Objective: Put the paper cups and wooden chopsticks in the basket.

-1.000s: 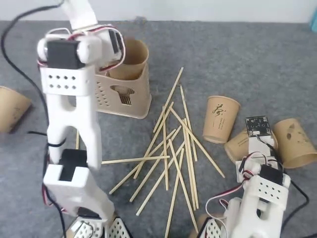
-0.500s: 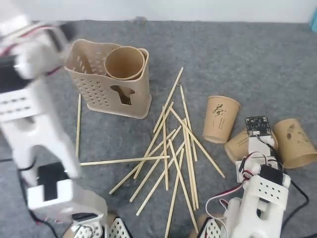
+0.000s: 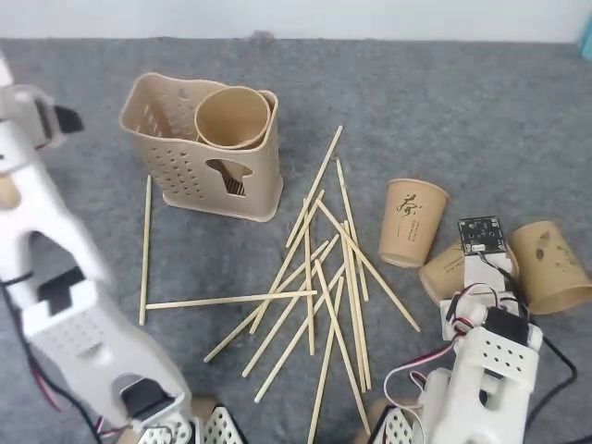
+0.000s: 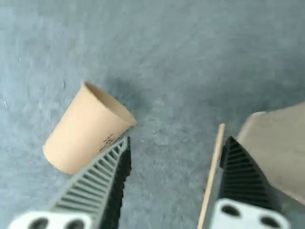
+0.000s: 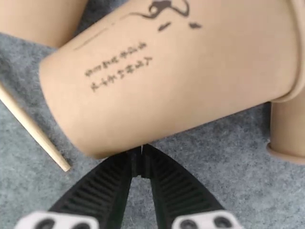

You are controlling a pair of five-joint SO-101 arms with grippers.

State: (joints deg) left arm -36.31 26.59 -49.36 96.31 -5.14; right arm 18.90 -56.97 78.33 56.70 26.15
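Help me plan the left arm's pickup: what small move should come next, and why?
Probably swing the left hand toward the tipped paper cup: it is open, but the cup lies outside one finger, not between the two.

rightmost cup cut off by pic edge; 1 cup (image 3: 441, 270) half hidden behind right arm (image 3: 487, 356).

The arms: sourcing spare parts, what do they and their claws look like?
The left arm and right arm are white plastic with perforated panels, black motors and red, black and white cables. The left claw and right claw have black ribbed, tapering fingers.
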